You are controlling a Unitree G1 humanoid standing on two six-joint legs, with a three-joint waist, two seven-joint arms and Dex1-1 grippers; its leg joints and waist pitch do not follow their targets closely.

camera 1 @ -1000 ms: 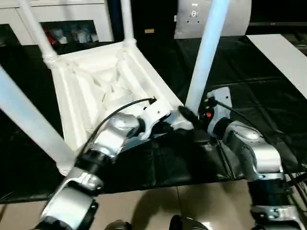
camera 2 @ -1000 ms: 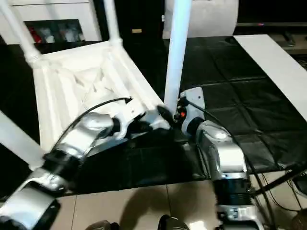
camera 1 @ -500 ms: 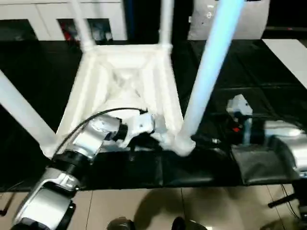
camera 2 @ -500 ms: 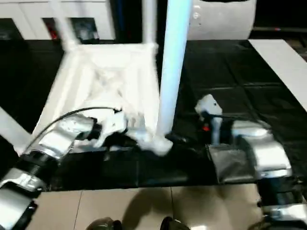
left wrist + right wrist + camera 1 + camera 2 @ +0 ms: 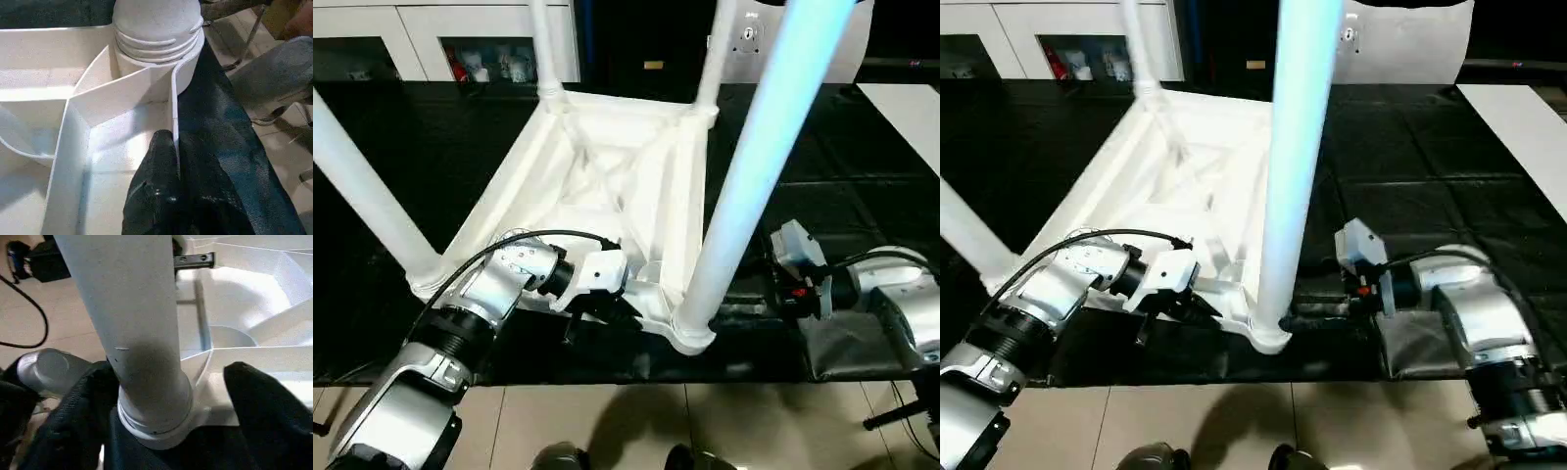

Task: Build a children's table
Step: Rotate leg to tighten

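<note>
Our children's table (image 5: 607,186) lies upside down on the black worktop (image 5: 862,166), legs pointing up. The near leg (image 5: 744,196) rises from its corner socket (image 5: 690,333), just between our two tools. Our left tool (image 5: 164,161) pinches the table's thin rim wall beside that socket. Our right tool (image 5: 161,382) stands open, fingers either side of the leg's base, apart from it. The leg tops are cut off, so we can't judge how well they're seated.

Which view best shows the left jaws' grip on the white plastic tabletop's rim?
Left wrist view: the left gripper is clamped on the upturned white plastic tabletop's thin rim, near a corner socket. Both eye views show that gripper side-on, black jaws at the rim. Right wrist view shows the socket.
</note>
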